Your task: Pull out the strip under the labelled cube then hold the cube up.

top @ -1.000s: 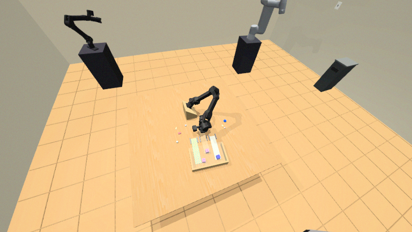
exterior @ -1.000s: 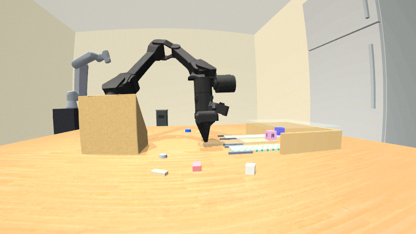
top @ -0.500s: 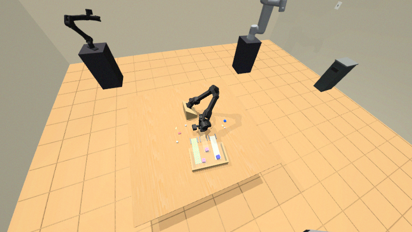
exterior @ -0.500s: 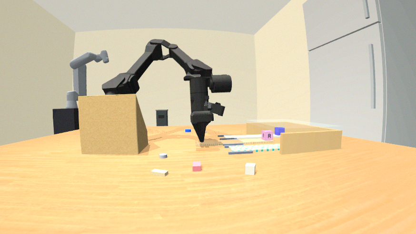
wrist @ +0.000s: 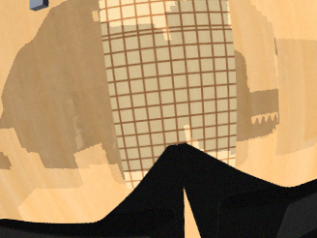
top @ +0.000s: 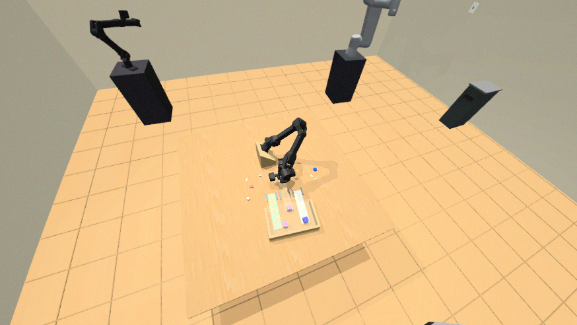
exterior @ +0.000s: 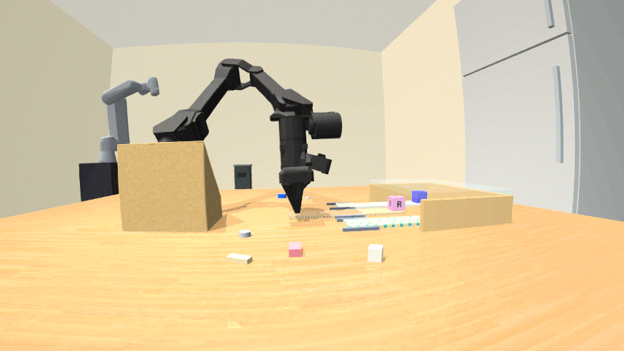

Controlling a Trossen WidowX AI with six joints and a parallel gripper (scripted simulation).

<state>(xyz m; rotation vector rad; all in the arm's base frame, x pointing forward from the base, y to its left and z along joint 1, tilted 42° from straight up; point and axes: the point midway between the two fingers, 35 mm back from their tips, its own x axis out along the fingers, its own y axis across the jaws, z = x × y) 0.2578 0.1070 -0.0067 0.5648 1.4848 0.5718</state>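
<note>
The pink cube marked R (top: 289, 207) (exterior: 396, 202) sits upright on the grid-patterned strip (top: 286, 199) (exterior: 318, 216) (wrist: 174, 87), near the tray's open side. My gripper (exterior: 298, 212) (wrist: 178, 153) points straight down and is shut, with its tips together at the top face of that strip, near its outer end. The top view hides the tips. A green-dotted strip (top: 274, 211) (exterior: 380, 222) and a white strip (top: 300, 203) (exterior: 366, 204) lie on either side. A blue cube (top: 305, 219) (exterior: 419, 196) rests on the white one.
A three-walled wooden tray (top: 294, 234) (exterior: 467, 213) with a clear cover surrounds the strips' inner ends. Another pink cube (top: 284, 224) is inside, beside the dotted strip. Dark guide rails (exterior: 360, 228) flank the strips. A white cube (exterior: 375, 253) and a red block (exterior: 295, 250) lie outside.
</note>
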